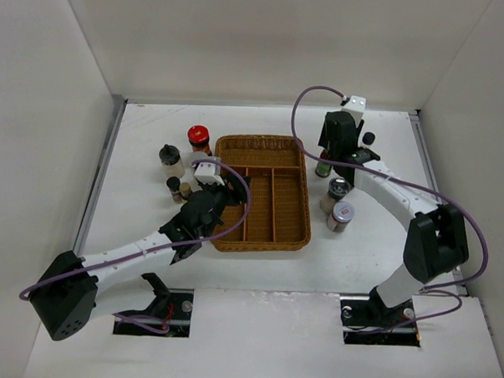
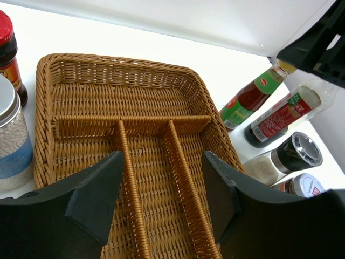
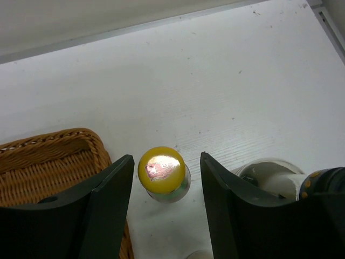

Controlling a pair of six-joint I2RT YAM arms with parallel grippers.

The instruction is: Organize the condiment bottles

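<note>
Overhead wide, wrists close, sharing wicker tray (image 2: 124, 63)

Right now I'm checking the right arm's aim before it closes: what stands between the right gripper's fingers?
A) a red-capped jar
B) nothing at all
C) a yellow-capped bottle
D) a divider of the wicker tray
C: the right wrist view shows the yellow-capped bottle upright inside the open right gripper, with a gap on each side of the cap, so it is not yet clamped.
</note>
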